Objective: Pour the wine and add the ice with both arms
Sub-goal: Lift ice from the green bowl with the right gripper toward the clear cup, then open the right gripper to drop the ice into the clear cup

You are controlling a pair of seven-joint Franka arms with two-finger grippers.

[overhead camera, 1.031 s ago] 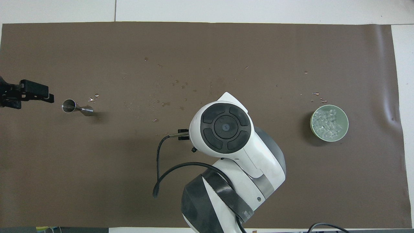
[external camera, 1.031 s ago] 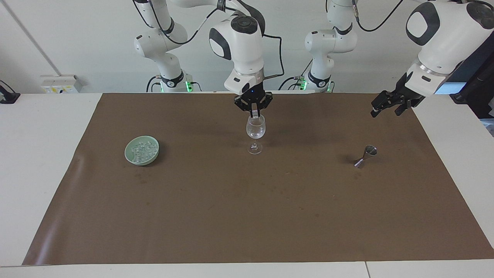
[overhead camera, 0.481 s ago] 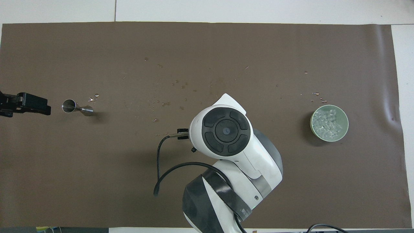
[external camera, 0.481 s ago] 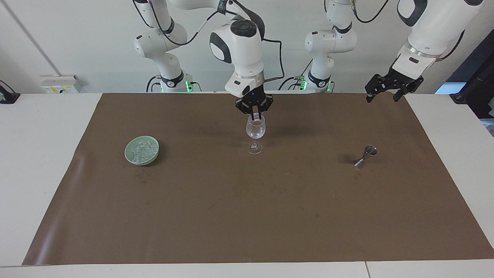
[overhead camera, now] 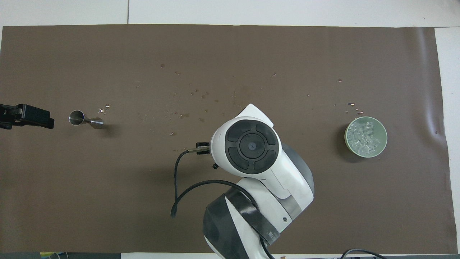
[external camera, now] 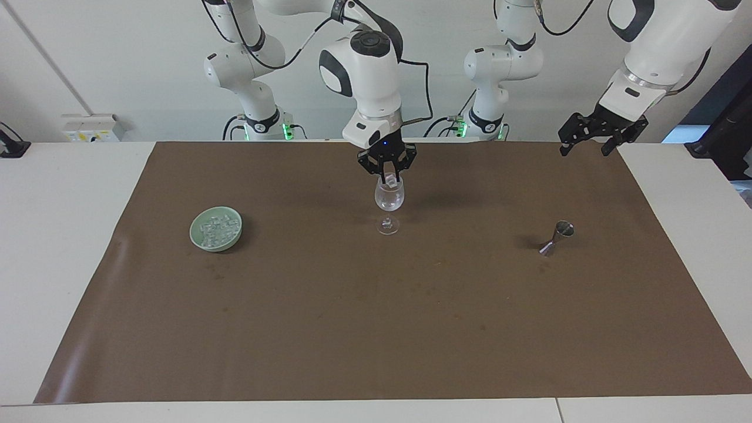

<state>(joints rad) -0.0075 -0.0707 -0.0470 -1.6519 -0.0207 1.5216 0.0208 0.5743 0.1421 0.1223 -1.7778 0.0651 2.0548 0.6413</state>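
Biggest thing in frame is the brown mat (external camera: 376, 329) covering most of the table. Then the arms: the right arm comes down at top center of the facing view, and its wrist fills the lower middle of the overhead shot, hiding everything beneath it.

The right gripper (external camera: 387, 174) hangs directly over the wine glass (external camera: 389, 200), center of the frame and a bit above the middle. A second ago it was pinching a small pale cube tight just above the rim; now its fingers have begun to part, and a pale cube (external camera: 388, 177) shows between the tips, right at the mouth of the glass. I can't tell if it's still gripped or already dropping. My read: this is the release, so one piece of ice is as good as in.

The left gripper (external camera: 589, 134) sits at the upper right, jaws spread wide and empty. It has lifted and pulled back toward its base over the last second, so I'd say its part is finished.

The green dish (external camera: 216, 228) at mid left holds the rest of the ice (external camera: 215, 229). The steel jigger (external camera: 556, 238) stands upright at mid right. Tiny droplets (overhead camera: 187, 108) dot the mat in the overhead view.
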